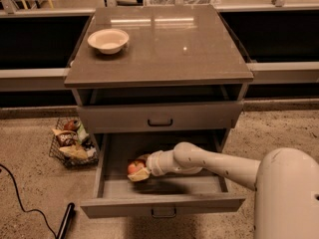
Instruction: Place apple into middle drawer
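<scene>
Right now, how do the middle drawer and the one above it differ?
The middle drawer is pulled out, tray exposed; the upper drawer is pushed in, only its front showing. The gripper is releasing the apple inside the middle drawer; the upper drawer's inside is hidden. Both are grey with dark bar handles.

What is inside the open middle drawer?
The apple, being released by the gripper with jaws opening, left of centre in the middle drawer; the arm reaches in from the right. The floor under the arm and the back beneath the upper drawer are hidden.
</scene>
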Motion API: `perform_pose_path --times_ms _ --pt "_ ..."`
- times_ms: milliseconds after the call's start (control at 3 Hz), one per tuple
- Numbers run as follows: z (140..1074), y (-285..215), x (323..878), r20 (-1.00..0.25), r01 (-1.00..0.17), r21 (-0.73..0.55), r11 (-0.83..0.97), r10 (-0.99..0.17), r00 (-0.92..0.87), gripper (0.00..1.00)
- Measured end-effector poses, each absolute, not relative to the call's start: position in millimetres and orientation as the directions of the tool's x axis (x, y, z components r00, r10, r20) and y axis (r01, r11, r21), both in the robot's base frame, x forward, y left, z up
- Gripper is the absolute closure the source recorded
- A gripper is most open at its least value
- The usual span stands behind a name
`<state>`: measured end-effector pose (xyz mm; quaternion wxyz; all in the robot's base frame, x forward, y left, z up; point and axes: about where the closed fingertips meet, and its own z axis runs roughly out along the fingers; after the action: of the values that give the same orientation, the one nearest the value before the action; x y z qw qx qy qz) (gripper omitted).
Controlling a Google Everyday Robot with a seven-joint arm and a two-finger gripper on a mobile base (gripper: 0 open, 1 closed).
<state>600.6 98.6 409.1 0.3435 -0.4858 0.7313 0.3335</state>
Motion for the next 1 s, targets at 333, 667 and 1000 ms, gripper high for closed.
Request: perform_pose_path --times_ms 333,667,1000 --pt "395.8 104.6 605.8 -0.833 -0.933 0.161 0.323 -0.463 -0.304 0.59" --pt "392.0 104.2 609.3 -0.841 -0.932 0.163 0.324 -0.447 -0.303 0.35" --pt "394.8 98.7 612.4 -0.853 -0.936 0.163 0.313 -0.432 -0.293 0.11"
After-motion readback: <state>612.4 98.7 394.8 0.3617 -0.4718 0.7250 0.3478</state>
